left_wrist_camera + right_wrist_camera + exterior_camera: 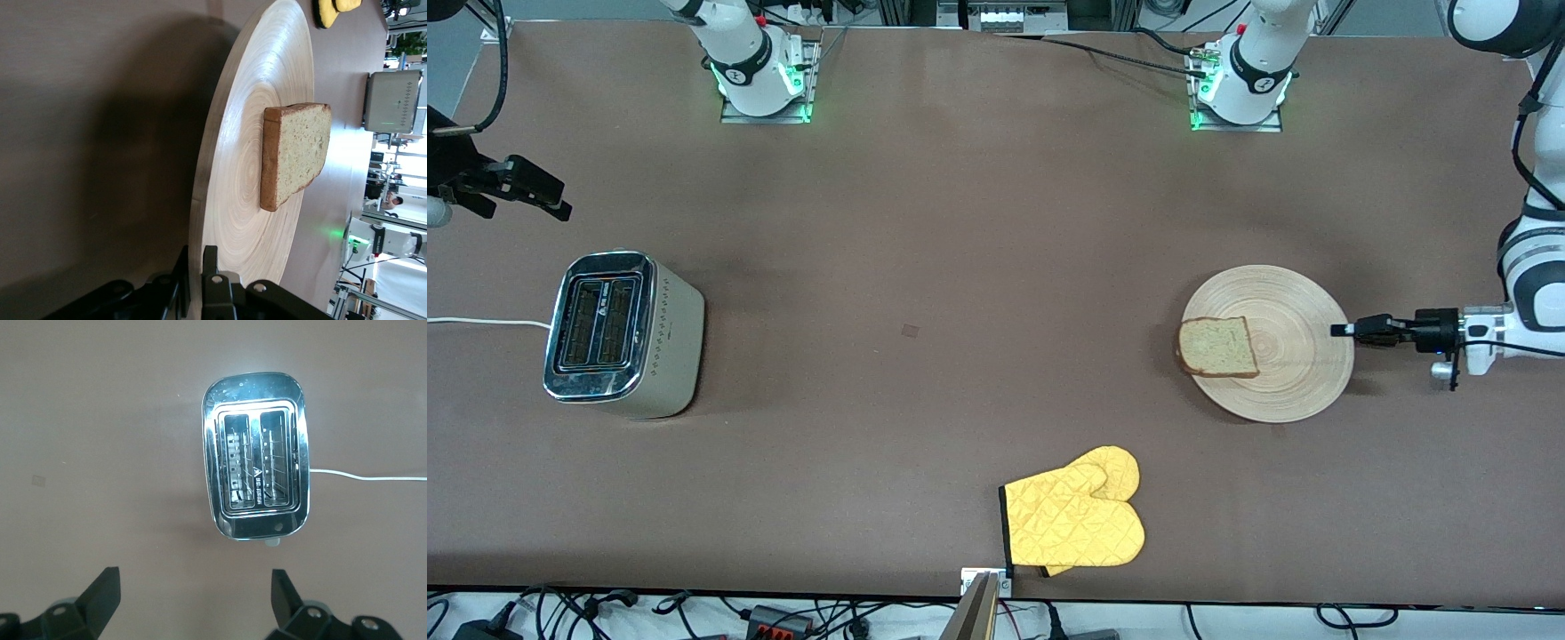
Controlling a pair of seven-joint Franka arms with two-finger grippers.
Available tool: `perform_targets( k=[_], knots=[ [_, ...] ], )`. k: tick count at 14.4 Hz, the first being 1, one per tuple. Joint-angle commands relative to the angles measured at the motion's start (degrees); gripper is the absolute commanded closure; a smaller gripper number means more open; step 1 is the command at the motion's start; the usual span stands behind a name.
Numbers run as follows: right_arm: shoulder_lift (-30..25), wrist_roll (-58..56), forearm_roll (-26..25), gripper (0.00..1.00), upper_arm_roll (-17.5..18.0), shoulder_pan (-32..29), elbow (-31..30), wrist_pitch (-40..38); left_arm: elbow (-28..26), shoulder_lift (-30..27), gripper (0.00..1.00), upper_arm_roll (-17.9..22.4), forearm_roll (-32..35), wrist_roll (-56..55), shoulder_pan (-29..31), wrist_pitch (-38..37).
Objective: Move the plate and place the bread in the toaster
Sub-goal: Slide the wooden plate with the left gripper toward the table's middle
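Reaching in low from the left arm's end of the table, the left gripper (1343, 330) sits at the rim of the plate (1294, 307), fingers slanting down and pointed at the plate's edge. In the left wrist view the fingers (210, 283) straddle the rim, one above and one below, jaws closed on it. Plate (267, 107) is held up off the table (960, 222) by the left gripper, toward the left arm's end. Bread (1217, 347) lies flat on the plate, on the part toward the right arm's end, so plate centre is between it and the gripper. Bread (297, 153) is not touched by anything.

Key relation: toaster (618, 333) stands well apart from the plate, at the right arm's end, slots up, long axis running nearer-to-farther from the front camera, white cord (480, 321) trailing off the table edge. Plate has to travel along the table's length toward it. Left arm is the near one for the plate; right arm is the near one for the toaster.

Right gripper (534, 191) waits in the air by the toaster, jaws wide apart, fingers (103, 593) spread, toaster (257, 457) below with both slots empty.

Yellow oven mitt (1076, 516) lies near the front edge, not involved.
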Motion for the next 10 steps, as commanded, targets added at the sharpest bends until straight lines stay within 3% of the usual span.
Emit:
perform_targets(
  k=[1,10],
  knots=[
    [-1.0,-0.8,-0.6,0.0,0.0,0.1,-0.8,-0.1,-0.1,0.0,0.99,-0.9,-4.5,-3.3,-3.7,-0.6],
    [-0.9,-0.8,-0.6,0.0,0.0,0.1,-0.8,0.1,-0.6,1.4,0.99,-1.3,-20.7,-10.6,-20.4,-0.9]
  ],
)
